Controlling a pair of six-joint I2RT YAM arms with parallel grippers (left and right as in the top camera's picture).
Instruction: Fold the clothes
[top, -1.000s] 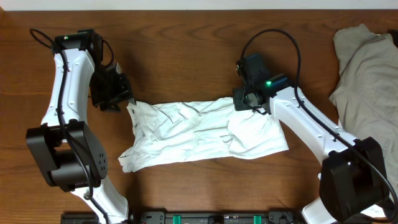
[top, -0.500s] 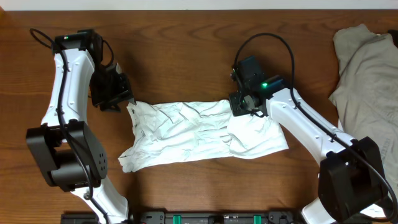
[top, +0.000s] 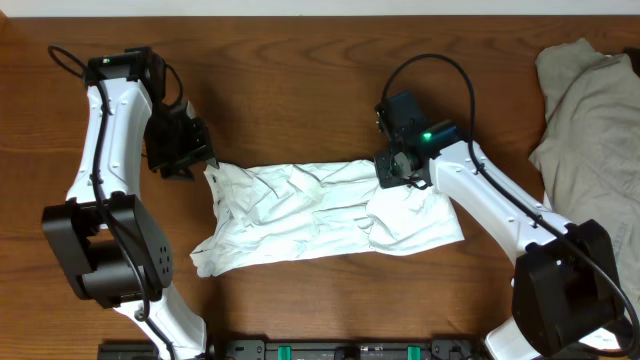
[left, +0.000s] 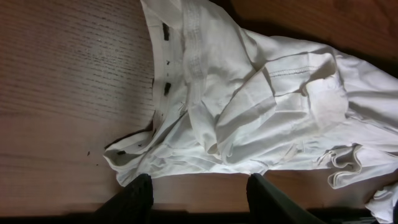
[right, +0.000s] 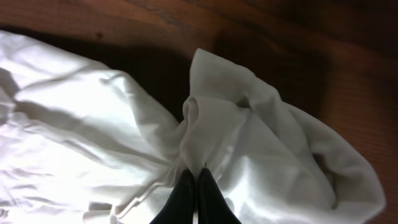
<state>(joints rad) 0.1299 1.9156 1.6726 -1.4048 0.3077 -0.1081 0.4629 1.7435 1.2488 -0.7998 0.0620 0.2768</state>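
The clothes (top: 320, 215), a white T-shirt, lie crumpled in a long band across the middle of the wooden table. My left gripper (top: 195, 160) hovers just beyond the shirt's upper left corner. In the left wrist view it (left: 200, 186) stands open over bare wood, and the shirt (left: 249, 106) with its small dark marks starts just past the fingertips. My right gripper (top: 392, 172) is at the shirt's upper right edge. The right wrist view shows it (right: 196, 180) shut, pinching a raised fold of the white cloth (right: 249, 137).
A beige-grey garment (top: 590, 120) lies heaped at the table's right edge. A black fixture (top: 330, 350) runs along the front edge. Both arm bases stand near the front corners.
My right gripper shifted slightly toward the front edge, the pinched fold moving with it. The left arm stayed still.
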